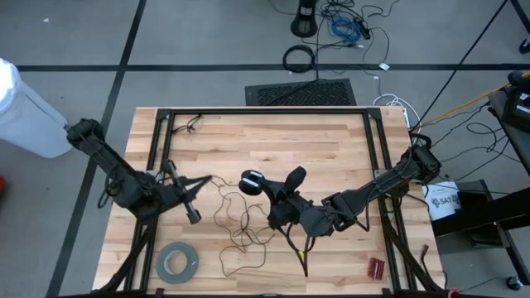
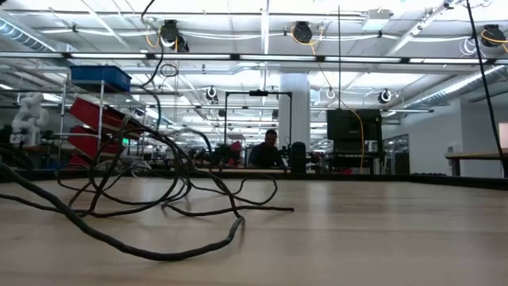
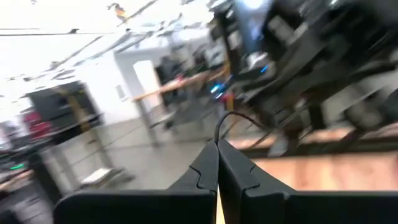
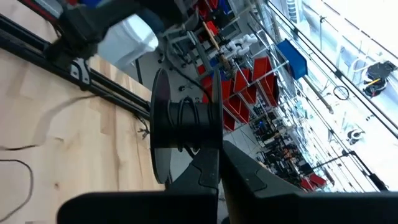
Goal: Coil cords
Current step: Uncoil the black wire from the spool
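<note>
With a few turns on the spool (image 4: 183,121) my right gripper (image 1: 277,199) pinches, my left gripper (image 1: 201,181) clamps the wire (image 1: 232,217), mostly loose mid-tabletop.

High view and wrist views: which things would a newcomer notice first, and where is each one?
The thin dark wire sprawls in loose loops across the middle of the wooden table. The left gripper is shut on a strand of it, while the right gripper is shut on the round black disc, lifted near the table's centre. A grey tape roll lies at the front left.
</note>
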### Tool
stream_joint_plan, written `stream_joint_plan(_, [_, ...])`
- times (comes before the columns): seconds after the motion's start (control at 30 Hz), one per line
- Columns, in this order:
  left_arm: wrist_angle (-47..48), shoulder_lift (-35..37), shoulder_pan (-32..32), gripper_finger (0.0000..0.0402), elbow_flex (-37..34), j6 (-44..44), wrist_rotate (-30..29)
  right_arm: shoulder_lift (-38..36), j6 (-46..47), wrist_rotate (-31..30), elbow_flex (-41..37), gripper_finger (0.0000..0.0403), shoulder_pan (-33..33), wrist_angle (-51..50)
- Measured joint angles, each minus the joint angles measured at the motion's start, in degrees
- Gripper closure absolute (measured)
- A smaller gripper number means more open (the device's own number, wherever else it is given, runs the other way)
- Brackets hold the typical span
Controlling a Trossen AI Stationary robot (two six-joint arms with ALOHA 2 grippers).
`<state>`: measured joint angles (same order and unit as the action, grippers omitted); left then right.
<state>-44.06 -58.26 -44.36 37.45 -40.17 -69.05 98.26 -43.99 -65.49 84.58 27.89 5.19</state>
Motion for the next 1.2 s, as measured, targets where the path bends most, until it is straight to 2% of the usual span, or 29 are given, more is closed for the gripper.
stream_joint_plan(0.07, [2.4,1.5,-0.9,0.0399,0.0,-1.2,-2.2,0.0,0.0,0.0,0.0,0.0403,0.5,0.2])
stream_joint_plan(0.17, [5.4,2.9,-2.4,0.0386,0.0,-1.2,-2.3,0.0,0.0,0.1,0.0,0.0403,1.2,0.2])
stream_joint_plan(0.33, [6.1,3.2,-4.9,0.0327,0.0,-2.6,-2.3,0.0,0.3,2.2,0.0,0.0403,2.0,0.6])
stream_joint_plan(0.43, [5.8,3.2,-6.4,0.0288,0.0,-3.8,-2.2,-0.1,1.4,4.8,0.0,0.0403,2.2,0.5])
stream_joint_plan(0.57, [5.6,3.2,-6.4,0.0256,0.7,-3.8,-1.2,-1.2,2.3,11.7,0.0,0.0403,1.9,0.6])
stream_joint_plan(0.63, [5.4,2.9,-5.7,0.0251,1.2,-3.7,1.6,-1.9,3.2,15.4,0.0,0.0403,1.1,0.6])
stream_joint_plan(0.8, [5.7,1.3,-3.3,0.0248,1.2,-3.7,16.5,-2.9,5.1,22.6,0.0,0.0403,-1.6,-0.2])
stream_joint_plan(0.9, [5.6,-0.2,-1.6,0.0249,1.2,-3.8,21.9,-3.4,6.5,23.9,0.0,0.0403,-3.2,-1.5])
stream_joint_plan(1.1, [5.8,-3.8,0.3,0.0249,1.2,-3.7,20.8,-3.4,8.5,23.8,0.0,0.0403,-5.0,-4.0])
stream_joint_plan(1.2, [5.8,-5.5,0.6,0.0249,1.2,-3.7,16.6,-3.5,8.8,22.1,0.0,0.0403,-5.0,-2.8])
